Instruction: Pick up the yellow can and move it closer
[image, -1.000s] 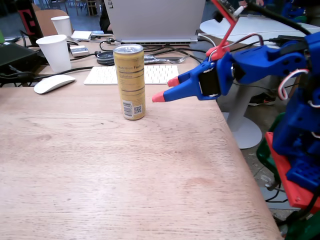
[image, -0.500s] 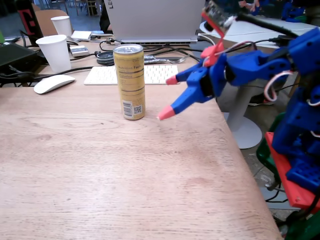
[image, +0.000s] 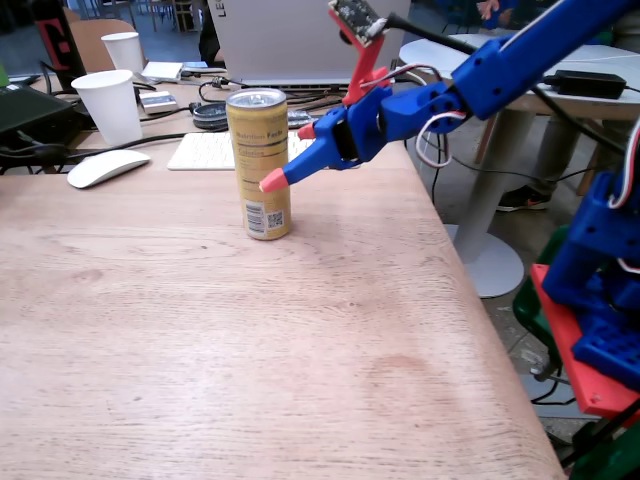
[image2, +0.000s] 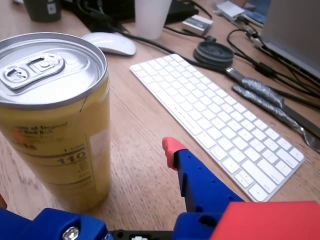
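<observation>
The yellow can (image: 258, 165) stands upright on the wooden table (image: 200, 340), with its silver top and pull tab showing in the wrist view (image2: 50, 70). My blue gripper (image: 290, 156) reaches in from the right and is open, with the can between its fingers. One red-tipped finger (image: 272, 181) lies across the can's front; the other tip (image: 307, 131) is behind it on the right. In the wrist view the gripper (image2: 85, 175) straddles the can, whose right side stands clear of the right finger (image2: 172, 150). The left finger is almost out of frame.
Behind the can lie a white keyboard (image: 205, 150), a white mouse (image: 105, 167), two white paper cups (image: 110, 105), cables and a laptop (image: 285, 40). The table's right edge (image: 470, 290) drops off beside the arm's base (image: 600, 300).
</observation>
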